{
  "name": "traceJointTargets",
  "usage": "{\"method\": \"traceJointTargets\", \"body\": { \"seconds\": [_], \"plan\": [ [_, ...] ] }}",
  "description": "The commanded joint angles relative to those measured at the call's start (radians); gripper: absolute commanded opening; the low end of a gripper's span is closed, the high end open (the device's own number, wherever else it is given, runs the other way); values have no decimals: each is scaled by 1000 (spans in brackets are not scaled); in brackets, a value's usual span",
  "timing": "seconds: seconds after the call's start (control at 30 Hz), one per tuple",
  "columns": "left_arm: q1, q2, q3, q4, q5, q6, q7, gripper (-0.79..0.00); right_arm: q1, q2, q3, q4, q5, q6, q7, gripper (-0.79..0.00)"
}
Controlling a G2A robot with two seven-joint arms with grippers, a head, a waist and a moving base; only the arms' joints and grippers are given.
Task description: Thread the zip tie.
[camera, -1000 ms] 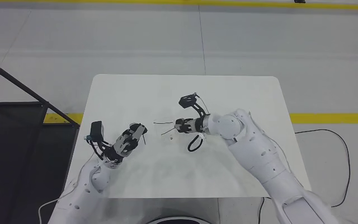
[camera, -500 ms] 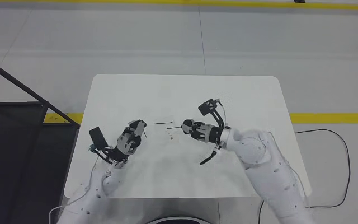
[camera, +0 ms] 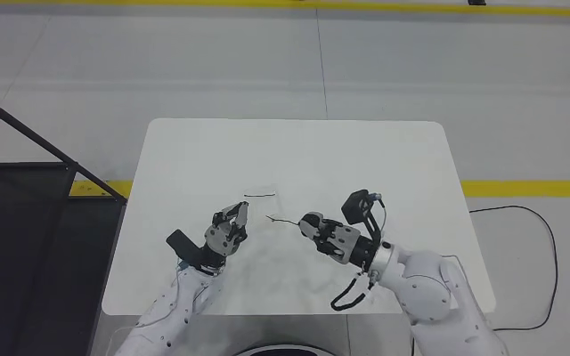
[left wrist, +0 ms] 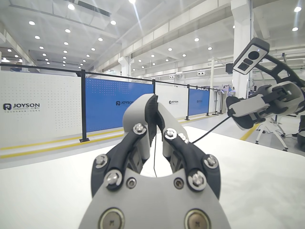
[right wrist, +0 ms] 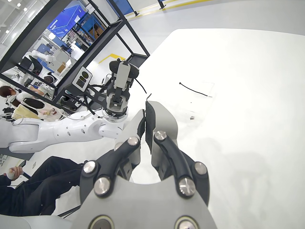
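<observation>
At lower centre, right gripper [camera: 306, 221] pinches a thin black plastic zip tie [camera: 283, 220]; left gripper [camera: 237, 215] clamps a short black strand [left wrist: 155, 156]. Best align both tips squarely, feeding slowly.

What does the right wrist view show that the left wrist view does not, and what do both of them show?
Right wrist view, not the left: a loose zip tie lying flat on the white table, and the left tool from outside, with a thin black strand sticking out of it.
Left wrist view, not the right: the right tool from the side, its held zip tie slanting toward the left tool.
Both: the view's own tool shut on its thin black piece, and the table.
</observation>
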Motion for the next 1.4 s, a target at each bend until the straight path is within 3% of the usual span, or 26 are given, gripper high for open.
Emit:
{"method": "traceJointTargets", "body": {
  "seconds": [0.0, 0.27, 0.43, 0.67, 0.8, 0.93, 1.37],
  "plan": [
    [0, 0, 0, 0, 0, 0, 0, -785, 0, 0, 0, 0, 0, 0, 0, -785],
    [2, 0, -5, -13, 10, 14, -28, -785, -5, -2, -3, 3, 25, 15, -25, -785],
    [13, 8, -38, -62, 49, 7, -48, -785, 1, -1, 28, 36, 226, 3, -35, -785],
    [48, 28, -91, -133, 164, -29, -72, -785, 16, 8, 75, 90, 490, -21, 73, -785],
    [72, 32, -108, -162, 192, -6, -58, -785, 43, 11, 79, 129, 617, -12, 144, -785],
    [85, 24, -98, -162, 196, 90, -26, -785, 67, 15, 78, 150, 646, 8, 184, -785],
    [88, 23, -98, -169, 194, 92, -44, -785, 58, 13, 66, 144, 656, 5, 156, -785]
  ]
}}
